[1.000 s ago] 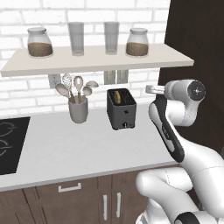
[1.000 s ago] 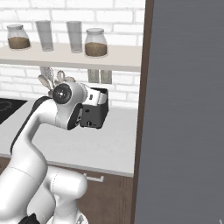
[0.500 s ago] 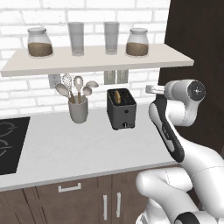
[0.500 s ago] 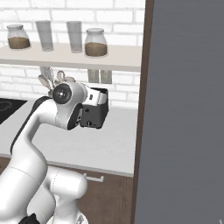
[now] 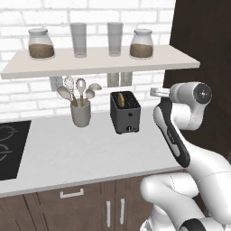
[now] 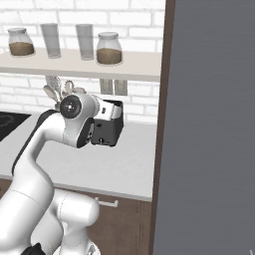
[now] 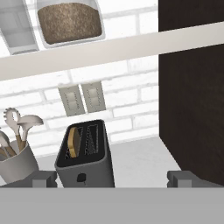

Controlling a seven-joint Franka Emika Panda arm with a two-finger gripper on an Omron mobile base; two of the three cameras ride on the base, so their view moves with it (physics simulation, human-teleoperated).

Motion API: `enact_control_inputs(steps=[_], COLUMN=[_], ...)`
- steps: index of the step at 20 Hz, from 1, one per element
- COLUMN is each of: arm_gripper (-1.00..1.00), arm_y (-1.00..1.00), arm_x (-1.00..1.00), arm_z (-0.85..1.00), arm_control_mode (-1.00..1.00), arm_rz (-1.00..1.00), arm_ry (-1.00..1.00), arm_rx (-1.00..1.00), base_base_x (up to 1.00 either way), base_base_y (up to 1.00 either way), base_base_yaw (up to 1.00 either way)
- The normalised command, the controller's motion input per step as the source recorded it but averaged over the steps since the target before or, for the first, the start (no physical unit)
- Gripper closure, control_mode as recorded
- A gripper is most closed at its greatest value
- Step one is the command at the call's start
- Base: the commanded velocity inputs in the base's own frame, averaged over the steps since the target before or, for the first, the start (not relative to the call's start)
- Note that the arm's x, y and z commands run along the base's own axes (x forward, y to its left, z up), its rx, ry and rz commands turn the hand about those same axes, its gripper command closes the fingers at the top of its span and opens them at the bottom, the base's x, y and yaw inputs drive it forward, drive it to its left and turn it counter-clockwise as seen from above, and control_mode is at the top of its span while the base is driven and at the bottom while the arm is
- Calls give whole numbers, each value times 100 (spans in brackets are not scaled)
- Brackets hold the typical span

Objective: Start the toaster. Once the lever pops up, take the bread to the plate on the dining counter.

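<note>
We see the toaster [image 5: 125,112] on the table [image 5: 67,153] below the shelf [image 5: 90,61], utensil cup [image 5: 81,113] left of it; bread [image 7: 73,142] seemingly in its left slot.

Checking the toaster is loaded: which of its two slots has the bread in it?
The slot on the left as seen from the toaster's front holds the bread; the slot beside it shows only bare wire guides.

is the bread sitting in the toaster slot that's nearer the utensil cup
Yes. In the hand view the bread stands in the toaster slot on the side toward the utensil cup, and the other slot is empty.
</note>
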Motion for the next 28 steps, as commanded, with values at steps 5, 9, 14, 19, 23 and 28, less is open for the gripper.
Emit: enact_control_inputs(steps=[5,9,14,19,23,28], arm_gripper=[-100,-100,-100,-100,-100,-100], arm_y=[0,0,0,0,0,0], arm_x=[0,0,0,0,0,0], arm_z=[0,0,0,0,0,0], arm_control_mode=[-100,-100,-100,-100,-100,-100], arm_rz=[0,0,0,0,0,0], arm_ry=[0,0,0,0,0,0], arm_rx=[0,0,0,0,0,0], base_base_x=[0,0,0,0,0,0], base_base_y=[0,0,0,0,0,0], base_base_yaw=[0,0,0,0,0,0])
